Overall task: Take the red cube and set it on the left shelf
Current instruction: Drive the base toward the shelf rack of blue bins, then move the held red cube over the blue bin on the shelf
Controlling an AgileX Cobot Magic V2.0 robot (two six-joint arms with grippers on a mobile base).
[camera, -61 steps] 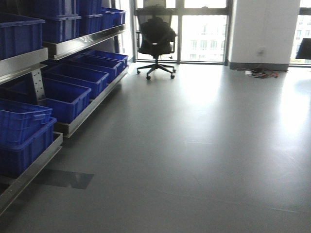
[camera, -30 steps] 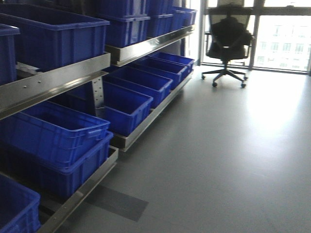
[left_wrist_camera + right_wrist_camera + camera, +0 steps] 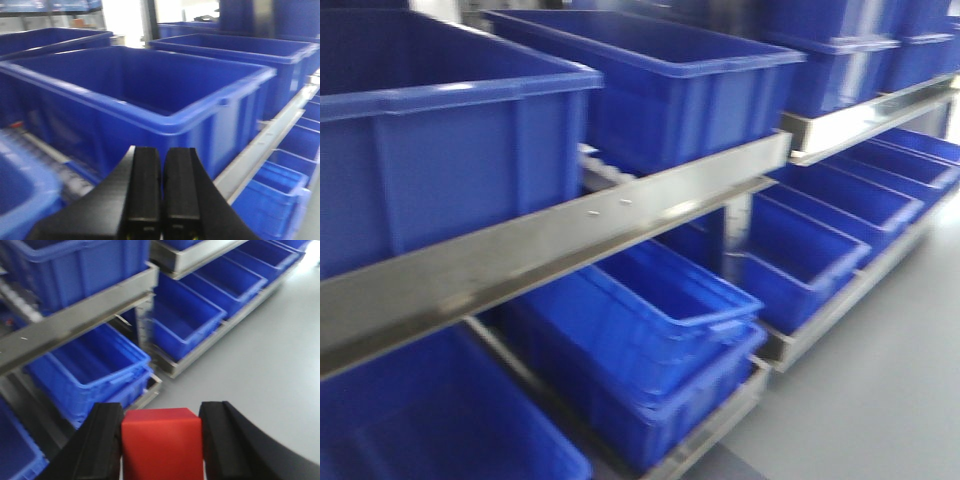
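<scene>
The red cube (image 3: 161, 445) sits clamped between the two black fingers of my right gripper (image 3: 162, 415), which is shut on it. That gripper hangs over grey floor just in front of the left shelf (image 3: 85, 320), a metal rack loaded with blue bins. My left gripper (image 3: 162, 150) is shut with its pads pressed together and nothing between them. It points at a large empty blue bin (image 3: 150, 95) on the upper level of the shelf (image 3: 260, 150). In the front view the shelf rail (image 3: 570, 240) runs diagonally across the frame; neither gripper nor the cube shows there.
Blue bins (image 3: 440, 150) (image 3: 660, 90) stand on the upper level, stacked bins (image 3: 650, 330) on the lower one. Grey floor (image 3: 880, 400) shows at the lower right. More bins (image 3: 95, 370) fill the lower rack in the right wrist view, with open floor (image 3: 270, 340) to their right.
The front view has swung left and closer to the rack. The office chair, windows and most of the floor have left the frame; blue bins and the shelf rail now fill it.
</scene>
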